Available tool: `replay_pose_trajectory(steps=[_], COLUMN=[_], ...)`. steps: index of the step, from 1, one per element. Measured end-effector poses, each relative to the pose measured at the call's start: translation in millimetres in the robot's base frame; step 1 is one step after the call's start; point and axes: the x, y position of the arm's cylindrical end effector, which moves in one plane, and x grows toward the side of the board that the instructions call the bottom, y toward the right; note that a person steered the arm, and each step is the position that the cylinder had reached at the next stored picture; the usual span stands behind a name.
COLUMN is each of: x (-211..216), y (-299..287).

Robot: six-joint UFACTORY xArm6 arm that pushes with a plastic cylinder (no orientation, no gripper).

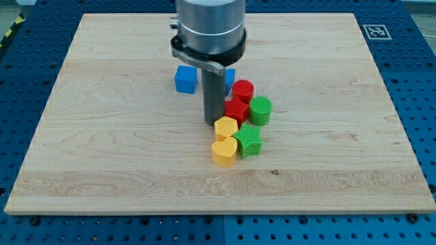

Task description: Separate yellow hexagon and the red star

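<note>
The yellow hexagon (225, 128) sits near the board's middle, touching the red star (236, 110) just above and to its right. My tip (214, 122) is down on the board at the left edge of the red star and right above the yellow hexagon's upper left side. A yellow heart (223, 152) lies just below the hexagon. A green star (248, 141) lies to the hexagon's right.
A red cylinder (243, 90) and a green cylinder (260, 109) crowd the red star's top and right. A blue cube (185, 79) stands to the rod's upper left; another blue block (229, 76) is partly hidden behind the rod. The wooden board (102, 150) rests on a blue table.
</note>
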Motion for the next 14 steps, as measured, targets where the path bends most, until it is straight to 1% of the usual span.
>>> replay_pose_trajectory(steps=[1, 2, 4, 5, 6, 7, 8, 9, 10, 11, 12, 14], x=[1, 15, 20, 61, 102, 122, 124, 89, 27, -13, -1, 76], y=[13, -13, -139, -139, -120, -89, -53, -37, -34, -26, -21, -70])
